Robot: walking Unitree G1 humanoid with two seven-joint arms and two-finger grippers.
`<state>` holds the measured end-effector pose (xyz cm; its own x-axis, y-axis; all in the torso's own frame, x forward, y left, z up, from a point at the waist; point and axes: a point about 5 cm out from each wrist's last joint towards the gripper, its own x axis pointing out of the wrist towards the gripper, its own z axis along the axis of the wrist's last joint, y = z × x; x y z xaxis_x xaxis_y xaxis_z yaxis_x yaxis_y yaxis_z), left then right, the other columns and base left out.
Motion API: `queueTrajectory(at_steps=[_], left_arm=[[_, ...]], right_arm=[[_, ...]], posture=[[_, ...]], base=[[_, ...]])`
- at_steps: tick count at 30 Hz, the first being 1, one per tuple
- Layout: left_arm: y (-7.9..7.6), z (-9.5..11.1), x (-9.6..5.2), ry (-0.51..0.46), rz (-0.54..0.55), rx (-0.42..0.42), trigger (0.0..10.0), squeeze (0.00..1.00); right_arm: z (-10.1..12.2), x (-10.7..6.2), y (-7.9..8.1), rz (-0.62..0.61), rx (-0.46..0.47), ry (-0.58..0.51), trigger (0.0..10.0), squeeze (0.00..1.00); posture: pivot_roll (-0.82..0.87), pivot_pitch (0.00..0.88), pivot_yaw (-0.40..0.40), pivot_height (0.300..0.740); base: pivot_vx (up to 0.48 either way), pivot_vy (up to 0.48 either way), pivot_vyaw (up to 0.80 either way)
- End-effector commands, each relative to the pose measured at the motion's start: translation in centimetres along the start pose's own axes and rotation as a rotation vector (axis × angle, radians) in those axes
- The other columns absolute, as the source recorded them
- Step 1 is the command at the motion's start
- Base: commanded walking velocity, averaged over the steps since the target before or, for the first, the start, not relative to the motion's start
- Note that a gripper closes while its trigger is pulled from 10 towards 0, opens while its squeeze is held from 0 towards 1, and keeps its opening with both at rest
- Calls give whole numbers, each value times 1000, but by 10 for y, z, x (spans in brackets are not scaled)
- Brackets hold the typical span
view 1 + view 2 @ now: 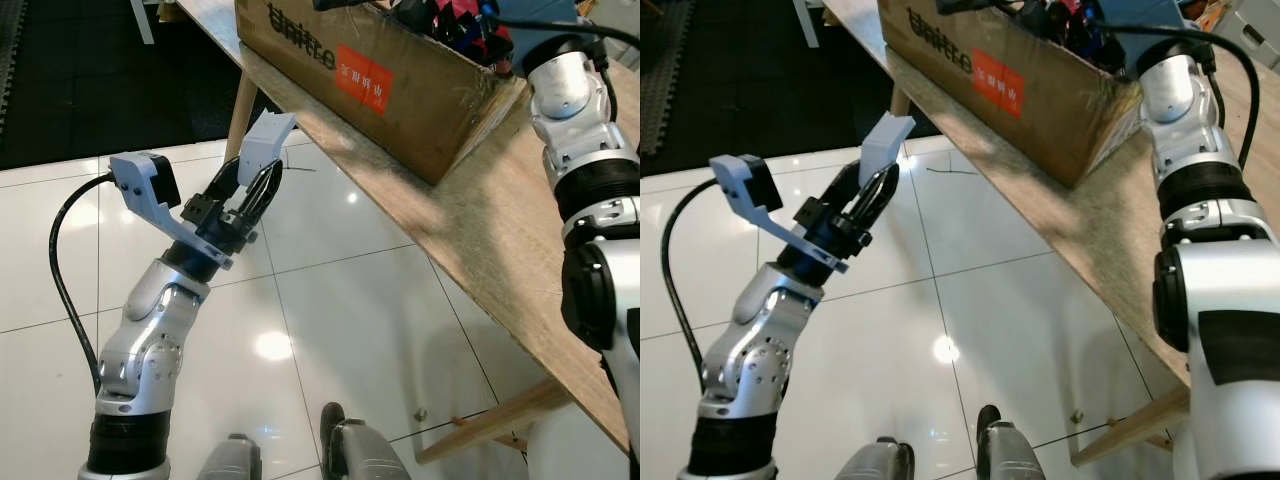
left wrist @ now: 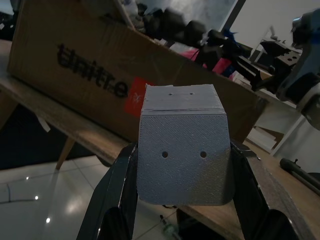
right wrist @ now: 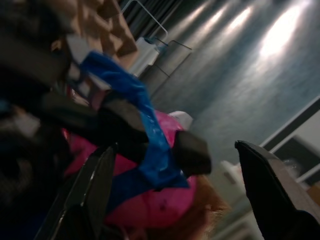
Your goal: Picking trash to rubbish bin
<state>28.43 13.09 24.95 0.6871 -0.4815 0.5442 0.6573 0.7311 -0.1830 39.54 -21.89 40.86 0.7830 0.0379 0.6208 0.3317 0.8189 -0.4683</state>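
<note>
My left gripper (image 1: 262, 178) is raised over the floor beside the table edge, shut on a grey plastic block (image 1: 266, 142). The block (image 2: 182, 155) sits squarely between both black fingers (image 2: 112, 200), with two small holes in its face. A cardboard box (image 1: 380, 85) printed "Unitree" with a red label stands on the wooden table (image 1: 480, 230); black, pink and blue items fill it. My right arm (image 1: 575, 110) reaches up to the box's near corner. My right gripper (image 3: 175, 150) is open over the pink and blue contents (image 3: 150, 200), with nothing gripped.
White glossy tiles (image 1: 350, 330) cover the floor under my left arm, and a dark mat (image 1: 90, 70) lies further back. A slanted table leg (image 1: 240, 110) stands behind the left gripper. A small scrap (image 1: 420, 413) lies on the tiles near another leg (image 1: 490, 420).
</note>
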Motion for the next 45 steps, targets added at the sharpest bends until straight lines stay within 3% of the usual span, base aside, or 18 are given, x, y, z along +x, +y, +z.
queueTrajectory(at_steps=[1, 2, 3, 8, 15, 21, 24, 26, 28, 29, 31, 37, 41, 43, 44, 45], left_arm=[[-1, 0, -1, 11, -23, 3, 10000, 0], [-1, 0, 1, 8, -27, 4, 10000, 0], [0, 1, 2, 4, -31, 5, 10000, 0], [0, 1, 5, -4, -41, 3, 10000, 0], [-1, 0, 10, -16, -62, -3, 10000, 0], [-1, -1, 12, -16, -73, -7, 10000, 0], [-3, -2, 14, -23, -89, -12, 10000, 0], [-4, -3, 15, -23, -100, -15, 10000, 0], [-4, -3, 15, -23, -100, -15, 10000, 0], [-4, -3, 15, -23, -105, -17, 10000, 0], [-4, -3, 16, -24, -110, -19, 10000, 0], [-3, -3, 18, -30, -125, -24, 10000, 0], [-3, -4, 21, -29, -142, -30, 10000, 0], [-3, -5, 23, -32, -152, -34, 10000, 0], [-3, -5, 23, -32, -152, -34, 10000, 0], [-3, -4, 24, -37, -152, -36, 10000, 0]], right_arm=[[4, 3, -11, -33, 121, -2, 10000, 337], [9, 5, -16, -49, 197, -18, 10000, 24], [13, 7, -21, -61, 242, -30, 10000, 0], [15, 9, -26, -62, 270, -19, 10000, 0], [2, 6, -47, -119, 193, 106, 10000, 0], [0, 4, -56, -121, 184, 121, 10000, 0], [12, 5, -74, -128, 367, 50, 10000, 0], [18, 6, -78, -86, 562, -12, 10000, 0], [18, 6, -78, -86, 562, -12, 10000, 0], [22, 5, -78, -49, 627, -56, 10000, 0], [20, 2, -77, -22, 650, -73, 10000, 0], [10, -10, -76, 14, 601, -62, 10000, 0], [13, -19, -76, 65, 653, -122, 10000, 0], [40, -44, -59, 331, 784, -368, 10000, 0], [40, -44, -59, 331, 784, -368, 10000, 0], [51, -59, -49, 458, 838, -456, 10000, 0]], posture=[[111, 298, -21, 740], [110, 285, -23, 740], [109, 282, -23, 740], [103, 263, -26, 740], [86, 241, -23, 740], [83, 232, -24, 740], [82, 214, -27, 740], [83, 206, -26, 740], [83, 206, -26, 740], [82, 201, -27, 740], [78, 194, -25, 740], [66, 184, -19, 740], [54, 179, -14, 740], [50, 172, -14, 740], [50, 172, -14, 740], [48, 168, -15, 740]], base=[[0, 0, 0], [0, 0, 0], [0, 0, 0], [0, 0, 0], [0, 0, 0], [0, 0, 0], [0, 0, 0], [0, 0, 0], [0, 0, 0], [0, 0, 0], [0, 0, 0], [0, 0, 0], [0, 0, 0], [0, 0, 0], [0, 0, 0], [0, 0, 0]])
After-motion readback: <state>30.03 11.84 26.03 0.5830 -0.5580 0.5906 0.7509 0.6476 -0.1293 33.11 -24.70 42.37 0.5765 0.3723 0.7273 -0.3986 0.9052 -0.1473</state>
